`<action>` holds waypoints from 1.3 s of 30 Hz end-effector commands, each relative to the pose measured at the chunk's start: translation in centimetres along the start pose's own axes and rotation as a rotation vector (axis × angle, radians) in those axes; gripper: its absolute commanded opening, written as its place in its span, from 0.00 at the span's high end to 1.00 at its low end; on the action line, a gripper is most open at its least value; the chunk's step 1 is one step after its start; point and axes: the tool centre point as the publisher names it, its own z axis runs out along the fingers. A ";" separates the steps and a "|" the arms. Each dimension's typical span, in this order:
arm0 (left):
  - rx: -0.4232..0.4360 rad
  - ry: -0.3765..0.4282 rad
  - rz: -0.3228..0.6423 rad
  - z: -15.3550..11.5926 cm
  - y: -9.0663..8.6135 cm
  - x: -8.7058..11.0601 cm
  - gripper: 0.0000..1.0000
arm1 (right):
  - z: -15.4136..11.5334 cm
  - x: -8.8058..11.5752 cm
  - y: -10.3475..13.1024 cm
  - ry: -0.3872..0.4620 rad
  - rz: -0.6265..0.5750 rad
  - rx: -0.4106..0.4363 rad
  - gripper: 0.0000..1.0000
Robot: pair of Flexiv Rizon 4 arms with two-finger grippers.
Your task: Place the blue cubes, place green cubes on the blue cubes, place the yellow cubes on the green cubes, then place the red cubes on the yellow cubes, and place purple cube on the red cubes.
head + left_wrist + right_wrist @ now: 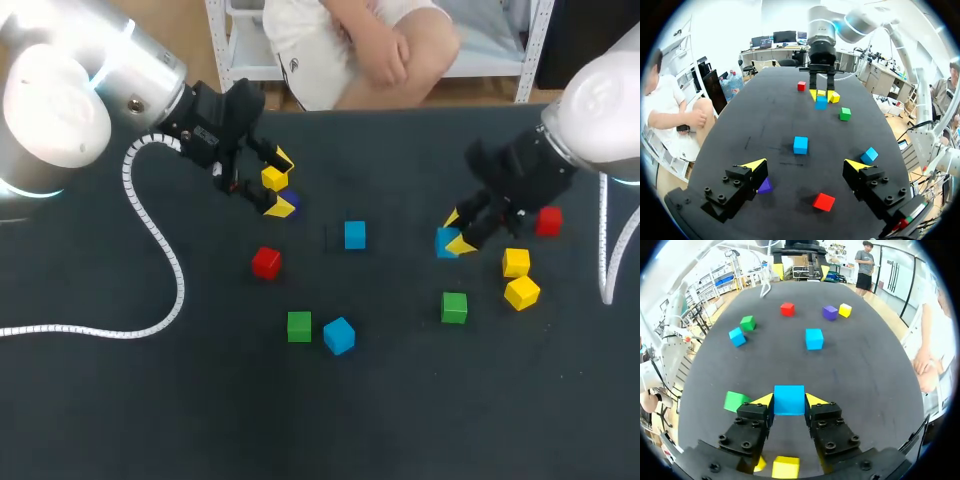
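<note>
Currently, my right gripper (789,404) clamps a smooth blue cube (789,397). My left gripper (805,165) stands wide above the matte table (770,125).

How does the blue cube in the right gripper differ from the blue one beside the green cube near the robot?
The gripped blue cube is clamped from two sides by the right gripper; the loose blue cube lies free. The gripped one is at the table's right, the loose one near the middle beside a green cube. The loose one sits askew; the gripped one looks squarer. Both share colour and apparent size.
</note>
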 end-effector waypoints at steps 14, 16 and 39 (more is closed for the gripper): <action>0.000 0.000 0.001 0.0 0.0 0.0 0.00 | -1.1 -4.9 4.6 0.003 0.079 0.012 1.00; 0.000 0.000 0.001 0.0 0.0 0.0 0.00 | -0.9 -5.3 4.7 -0.004 0.078 0.003 1.00; 0.000 0.000 0.001 0.0 0.0 0.0 0.00 | 0.3 -7.2 4.2 0.010 0.009 -0.023 1.00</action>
